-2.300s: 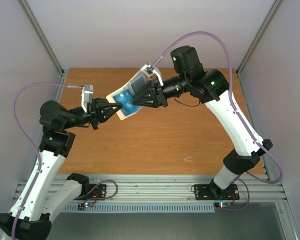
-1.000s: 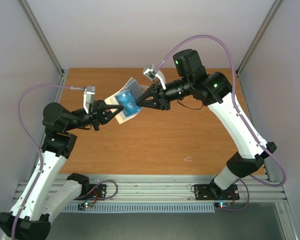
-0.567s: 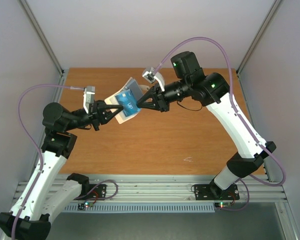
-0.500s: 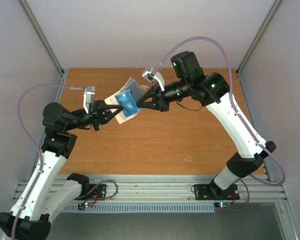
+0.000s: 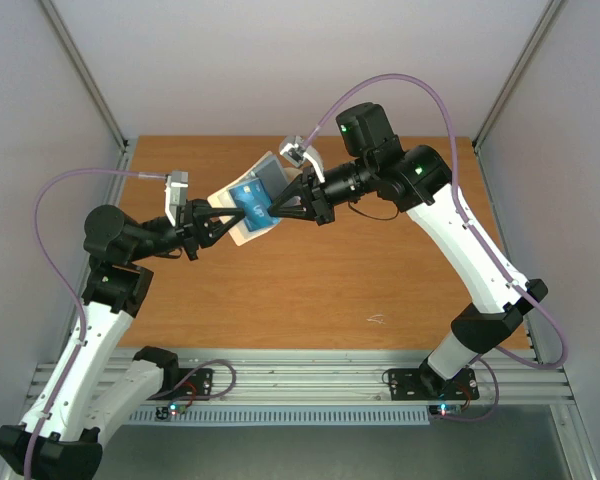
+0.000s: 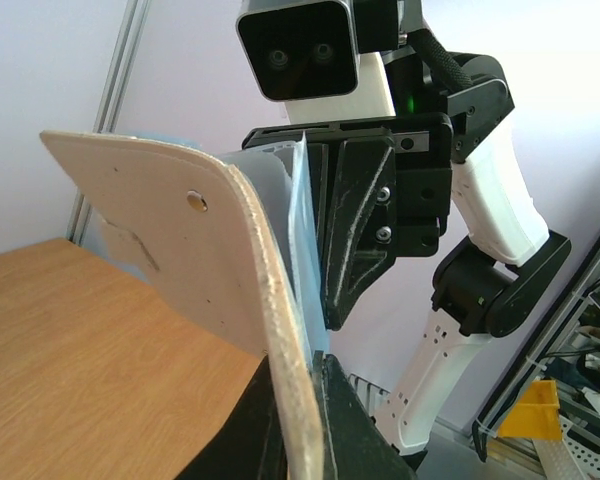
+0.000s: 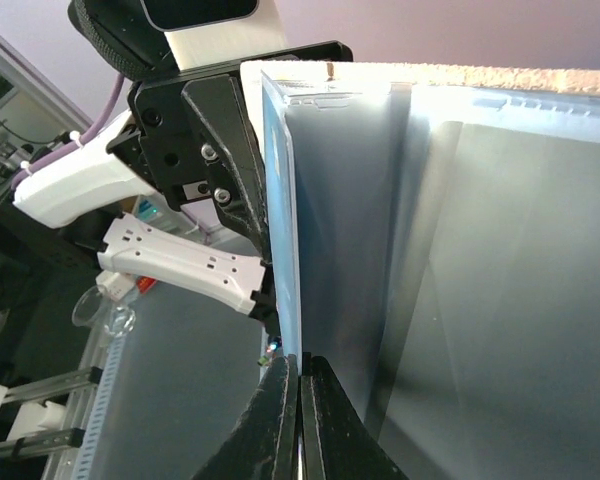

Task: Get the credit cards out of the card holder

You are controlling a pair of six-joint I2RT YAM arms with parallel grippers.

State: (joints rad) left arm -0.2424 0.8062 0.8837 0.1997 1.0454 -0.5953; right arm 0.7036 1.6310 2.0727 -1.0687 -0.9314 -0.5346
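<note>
Both grippers meet in the air above the back left of the table. My left gripper point(image 5: 223, 226) is shut on the lower edge of the card holder point(image 5: 236, 228), a pale wallet with a beige rim, held tilted upright. Its beige outer side point(image 6: 170, 240) fills the left wrist view, clamped between my left gripper's point(image 6: 298, 400) jaws. A bright blue credit card point(image 5: 251, 200) sticks out of the holder. My right gripper point(image 5: 273, 208) is shut on that card's edge point(image 7: 283, 230), seen edge-on above my right gripper point(image 7: 300, 375). The holder's grey inner panel point(image 7: 480, 260) lies beside it. The black and teal cards are hidden.
The wooden table point(image 5: 380, 270) lies under both arms, with a small pale scrap point(image 5: 376, 320) near its front right. Grey walls and metal posts close in the back and sides. The aluminium rail point(image 5: 300, 380) with the arm bases runs along the near edge.
The holder has stayed in much the same place and pose. My right gripper has closed on the blue card. My left gripper has kept its hold.
</note>
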